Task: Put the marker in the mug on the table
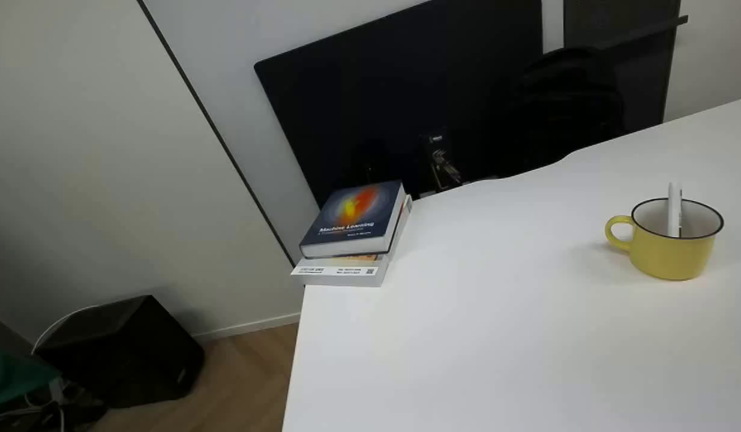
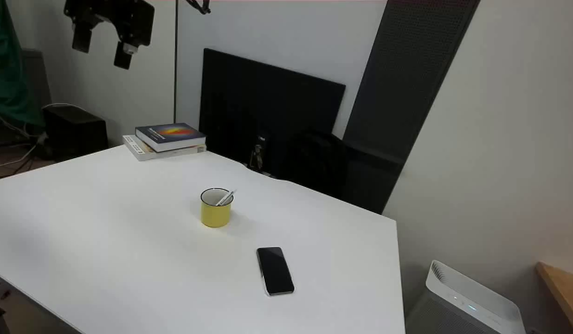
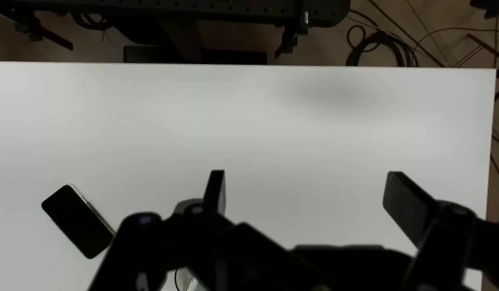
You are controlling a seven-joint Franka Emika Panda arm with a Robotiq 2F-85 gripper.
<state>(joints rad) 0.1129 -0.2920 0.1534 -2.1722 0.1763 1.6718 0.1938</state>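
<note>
One white cylindrical marker (image 1: 674, 210) leans inside one yellow, dark-rimmed mug (image 1: 670, 261), top end poking past the rim, lower end hidden by the near wall in both exterior views. The mug stands upright on one flat white table (image 2: 128, 260), in from the edges, w/ open surface btwn. it and two thick books (image 1: 355, 217), navy atop white, stacked at a corner. One black rectangular phone (image 2: 275, 272) lies flat nr. the mug. Above the table hangs one black two-fingered gripper (image 2: 102, 52), jaws spread wide apart, its top cut off by the frame in an exterior view. In wrist view, two table edges meet at upper rt.; gripper & lower frame edge hide all but a sliver of mug & marker. Dark shapes (image 2: 316, 160) before one large black panel (image 2: 263, 81) are hard to make out.
</note>
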